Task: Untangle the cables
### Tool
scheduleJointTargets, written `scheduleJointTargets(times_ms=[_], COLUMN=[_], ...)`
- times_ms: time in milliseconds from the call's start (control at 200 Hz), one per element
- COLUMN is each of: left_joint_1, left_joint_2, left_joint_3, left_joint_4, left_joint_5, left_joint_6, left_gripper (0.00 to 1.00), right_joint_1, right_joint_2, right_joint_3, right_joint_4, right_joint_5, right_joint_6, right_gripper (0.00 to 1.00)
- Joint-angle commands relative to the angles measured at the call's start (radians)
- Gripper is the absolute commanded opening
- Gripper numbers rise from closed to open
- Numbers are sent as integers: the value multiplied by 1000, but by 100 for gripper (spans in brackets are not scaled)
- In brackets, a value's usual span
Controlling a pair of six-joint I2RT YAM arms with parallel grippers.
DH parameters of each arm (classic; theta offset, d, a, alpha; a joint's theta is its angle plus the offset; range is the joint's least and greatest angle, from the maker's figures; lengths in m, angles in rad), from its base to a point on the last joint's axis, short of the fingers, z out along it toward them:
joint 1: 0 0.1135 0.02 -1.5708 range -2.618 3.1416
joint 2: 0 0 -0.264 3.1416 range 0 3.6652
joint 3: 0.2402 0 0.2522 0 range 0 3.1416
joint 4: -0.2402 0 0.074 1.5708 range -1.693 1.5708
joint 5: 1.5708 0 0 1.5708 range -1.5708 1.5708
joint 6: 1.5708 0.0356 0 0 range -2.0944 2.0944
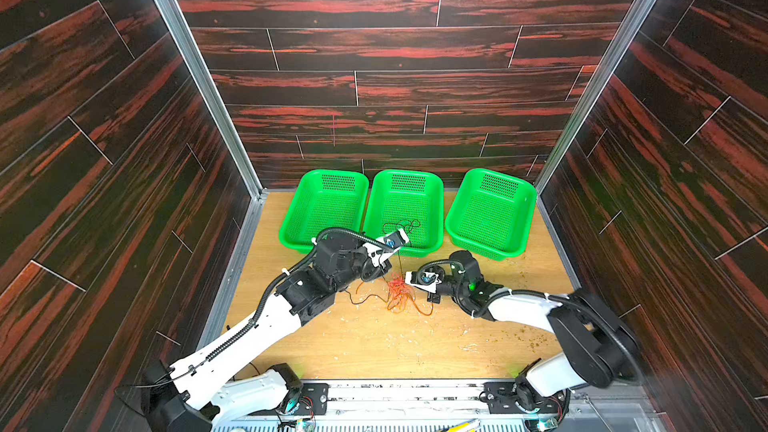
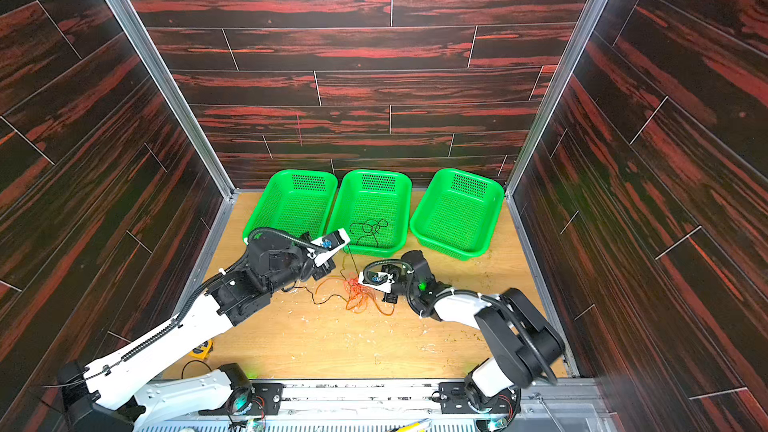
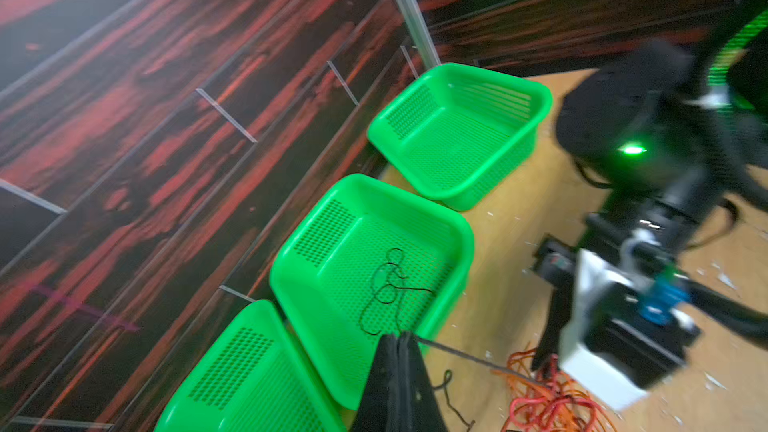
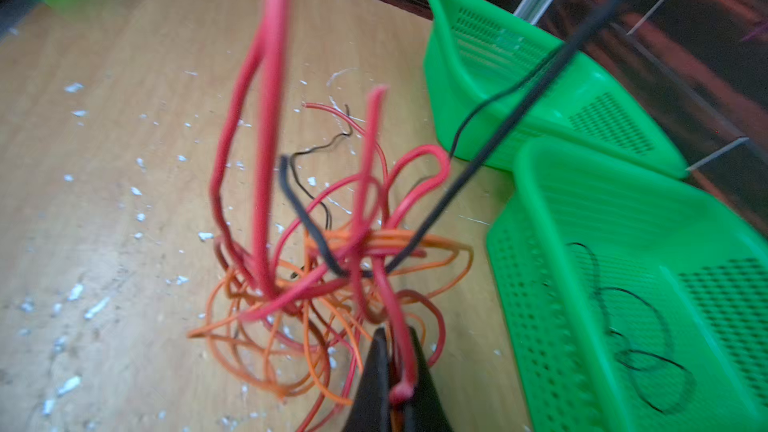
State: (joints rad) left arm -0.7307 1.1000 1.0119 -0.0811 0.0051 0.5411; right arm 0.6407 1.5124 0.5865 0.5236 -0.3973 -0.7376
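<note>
Three green baskets [image 2: 455, 176] stand in a row at the back of the bench [image 2: 332, 347]. The black cable [image 2: 370, 228] loops inside the middle basket [image 2: 405, 209]. One strand drops past the left claw [image 2: 344, 248] to the centre, where the red cable [image 2: 353, 284] and orange cable [image 2: 384, 312] lie tangled beside the right claw [image 2: 360, 286].

A robot test cell: wood-print panel walls [image 1: 374, 47], aluminium corner posts [image 1: 197, 72], bench-mounted arms [image 1: 274, 317].

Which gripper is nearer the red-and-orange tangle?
Right. The right gripper sits at the tangle, shut on the red cable; the left gripper holds the black cable by the front rim of the middle basket.
</note>
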Motion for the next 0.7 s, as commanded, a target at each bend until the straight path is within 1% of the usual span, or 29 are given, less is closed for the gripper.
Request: scheduleJointTargets(times_ms=[0,200,331,496,621,696], left_joint_1=[29,105,133,144,161,168], left_joint_2=[-52,-52,-57,-27,51,109], left_joint_3=[76,114,114,129,220,345], left_joint_4=[116,110,115,107,86,55], left_joint_5=[-84,-132,-148,-104,-90,-79], left_joint_6=[-27,-67,-74,-74,-80,-66], left_gripper=[0,0,0,0,0,0], right_joint_1=[6,0,-22,-56,-62,-63], right_joint_2=[-32,-59,-78,-100,-121,-122], right_joint_3=[-36,-94,-111,-104,-83,-81], right_joint_4=[-115,-127,-128,-152,-214,-243], right_joint_5=[93,216,234,249,264,273], right_joint_6=[-63,-94,-87,-60,-32,-24], right_gripper=[0,0,0,0,0,0])
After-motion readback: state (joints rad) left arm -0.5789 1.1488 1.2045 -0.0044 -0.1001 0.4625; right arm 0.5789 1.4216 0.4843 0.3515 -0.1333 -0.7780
